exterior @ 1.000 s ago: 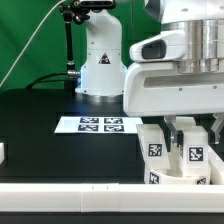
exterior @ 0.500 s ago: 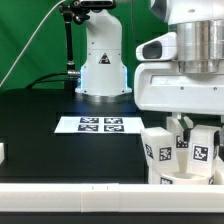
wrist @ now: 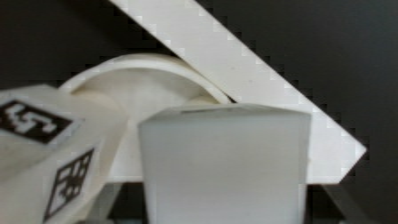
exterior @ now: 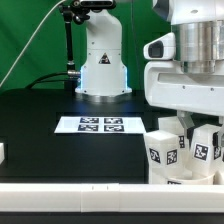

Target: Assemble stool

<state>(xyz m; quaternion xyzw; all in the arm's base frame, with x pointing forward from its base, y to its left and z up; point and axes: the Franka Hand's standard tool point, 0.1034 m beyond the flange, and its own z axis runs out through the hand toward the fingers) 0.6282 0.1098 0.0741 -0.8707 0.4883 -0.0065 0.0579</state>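
Observation:
In the wrist view a plain white leg (wrist: 224,160) fills the gap between my gripper's (wrist: 224,208) dark fingers, which are shut on it. A second leg with black-and-white tags (wrist: 47,150) stands close beside it. The round white seat (wrist: 134,85) lies just beyond both legs. In the exterior view my gripper (exterior: 188,134) hangs at the exterior view's right. It comes down over three upright tagged legs (exterior: 163,155) (exterior: 206,151) that stand on the seat (exterior: 186,180). The seat is partly hidden behind the front rail.
The long white border rail (exterior: 70,191) runs along the front edge and shows as a diagonal band in the wrist view (wrist: 222,45). The marker board (exterior: 100,124) lies mid-table. A small white part (exterior: 2,152) sits at the exterior view's left edge. The arm's base (exterior: 102,60) stands behind.
My gripper has moved toward the exterior view's right. Two of the tagged legs under it have shifted right with it.

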